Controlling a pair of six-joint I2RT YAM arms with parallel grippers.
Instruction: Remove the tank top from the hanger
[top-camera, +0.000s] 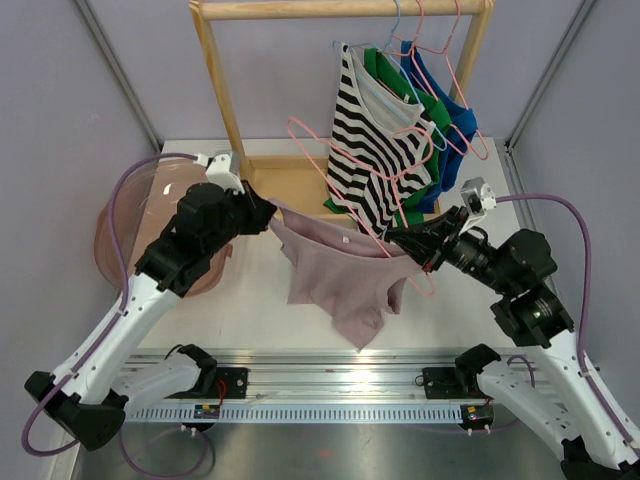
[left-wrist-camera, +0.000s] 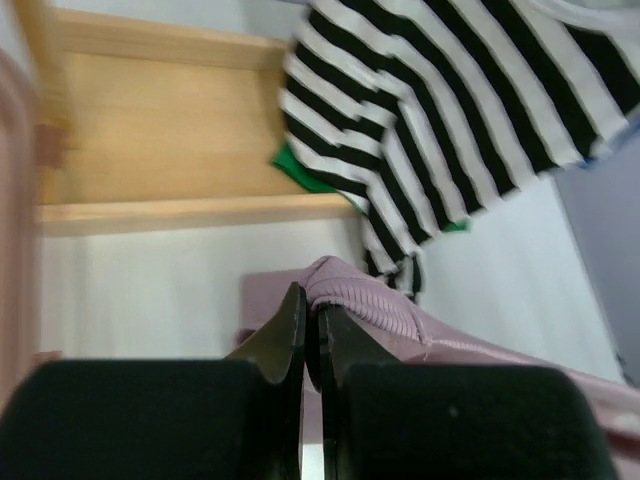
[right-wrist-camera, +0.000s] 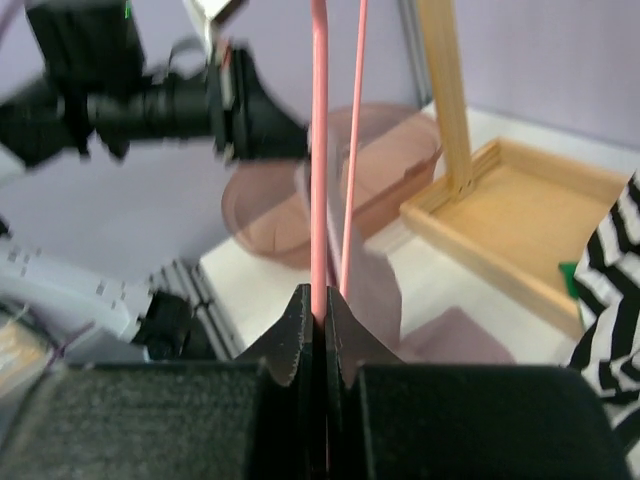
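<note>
- Mauve ribbed tank top (top-camera: 340, 275) is stretched betw. grippers, above white table (top-camera: 250, 320).
- Left gripper (left-wrist-camera: 310, 305) is clamped on its edge, for pulling off.
- Right gripper (right-wrist-camera: 322, 300) is pinched on pink wire hanger (right-wrist-camera: 319, 150), as anchor.

Your free room is near-side: bare white counter (top-camera: 260, 310) between the hanging hem of the mauve ribbed tank top (top-camera: 340, 275) and the aluminium rail (top-camera: 330, 378). The far side is tight. The wooden clothes rack (top-camera: 214, 70) and its tray base (top-camera: 290, 185) sit just behind the stretched cloth. A black-and-white striped top (top-camera: 365, 140), with green and blue garments behind it, hangs down onto the thin pink wire hanger (right-wrist-camera: 319, 150) clamped in the right gripper (top-camera: 397, 240). On your left, a translucent pink tub (top-camera: 125, 215) fills the counter edge beside the left arm.
</note>
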